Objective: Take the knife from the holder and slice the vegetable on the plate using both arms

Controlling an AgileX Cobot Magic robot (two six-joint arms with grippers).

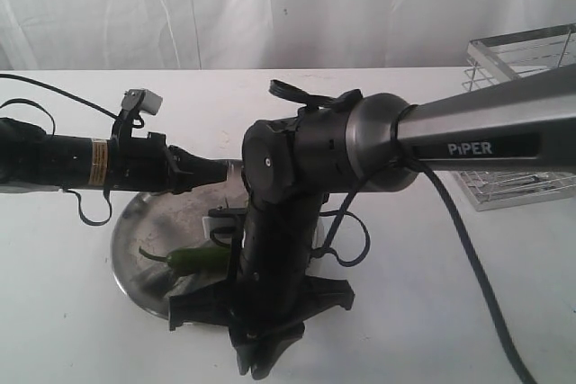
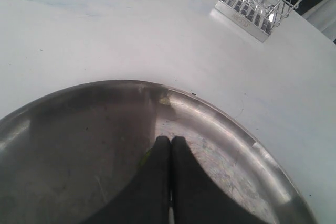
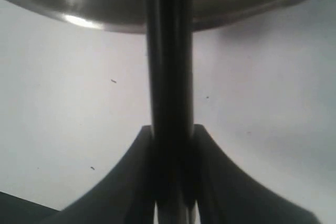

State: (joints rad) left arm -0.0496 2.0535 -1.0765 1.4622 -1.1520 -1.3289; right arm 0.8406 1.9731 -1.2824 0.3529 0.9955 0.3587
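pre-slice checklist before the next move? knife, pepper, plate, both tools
1. Knife out of holder, clamped in right tool: ok.
2. Left tool shut, low over plate: ok.
3. Left tool pinning the vegetable: cannot tell; only a green sliver shows beside it.
4. Blade lined up across vegetable: cannot tell; right arm hides it.
5. Holder standing apart from plate: ok.
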